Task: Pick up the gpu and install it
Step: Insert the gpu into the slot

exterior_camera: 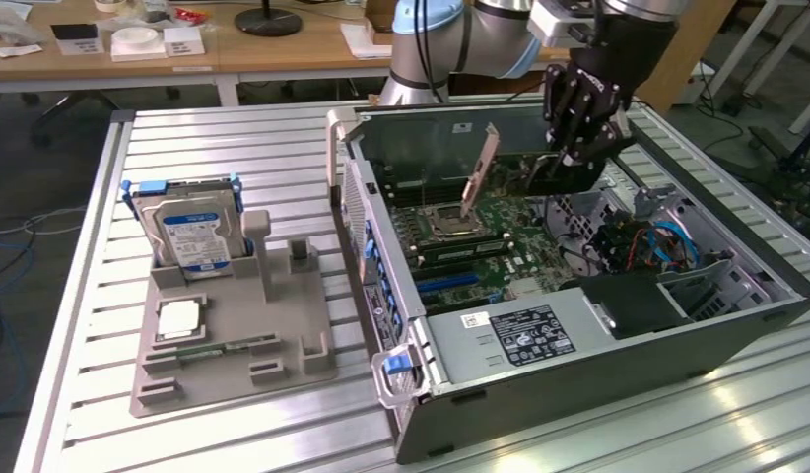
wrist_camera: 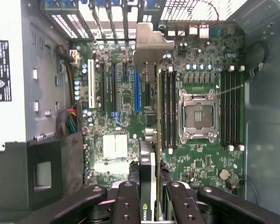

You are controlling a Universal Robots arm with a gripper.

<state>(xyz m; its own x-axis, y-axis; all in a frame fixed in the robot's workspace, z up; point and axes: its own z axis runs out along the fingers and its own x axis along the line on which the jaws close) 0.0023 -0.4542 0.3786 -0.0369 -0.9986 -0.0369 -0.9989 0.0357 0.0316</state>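
Fingers (wrist_camera: 126,205) clamped on gpu (wrist_camera: 149,168) over motherboard (wrist_camera: 116,93); card looks stiff, light, fragile, so I'd grip shroud edges, not components.

Nvidia logo (wrist_camera: 145,208) on the gpu (wrist_camera: 148,179)

The pincer (wrist_camera: 149,189) is covering the near end of the graphics card (wrist_camera: 149,46); the picture edge is cutting both off.
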